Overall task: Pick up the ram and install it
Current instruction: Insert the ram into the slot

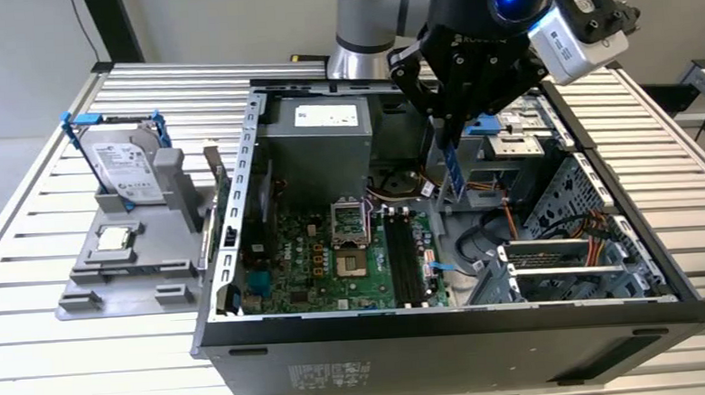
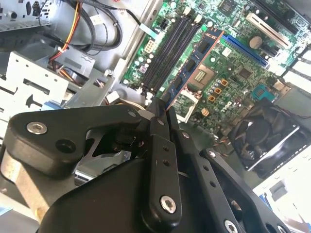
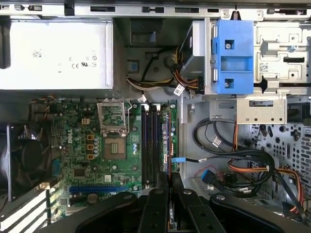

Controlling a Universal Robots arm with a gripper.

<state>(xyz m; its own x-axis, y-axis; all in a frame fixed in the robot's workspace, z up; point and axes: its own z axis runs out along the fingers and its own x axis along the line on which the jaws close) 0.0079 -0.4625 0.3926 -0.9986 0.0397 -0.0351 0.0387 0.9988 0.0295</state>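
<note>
The ram point(image 1: 456, 178) is a narrow dark stick with a bluish strip, held level above the open computer case point(image 1: 457, 337). My gripper point(image 1: 451, 142) is shut on its upper long edge. The stick hovers above the motherboard, a little to the exterior view's right of the black memory slots point(image 1: 402, 254) and not touching them. In the second wrist view the ram point(image 2: 194, 65) runs out from my gripper point(image 2: 160, 119) toward the slots point(image 2: 170, 48). In the first wrist view the ram point(image 3: 167, 141) appears edge-on beside the slots point(image 3: 149, 145), above my gripper point(image 3: 168, 187).
A silver hard drive with blue rails point(image 1: 127, 168) stands on a grey holder outside the case, at the exterior view's left. Inside are the power supply point(image 1: 319, 131), the CPU socket point(image 1: 349, 252), loose cables point(image 1: 499, 235), a blue drive bracket point(image 3: 234, 56) and a fan point(image 2: 265, 136).
</note>
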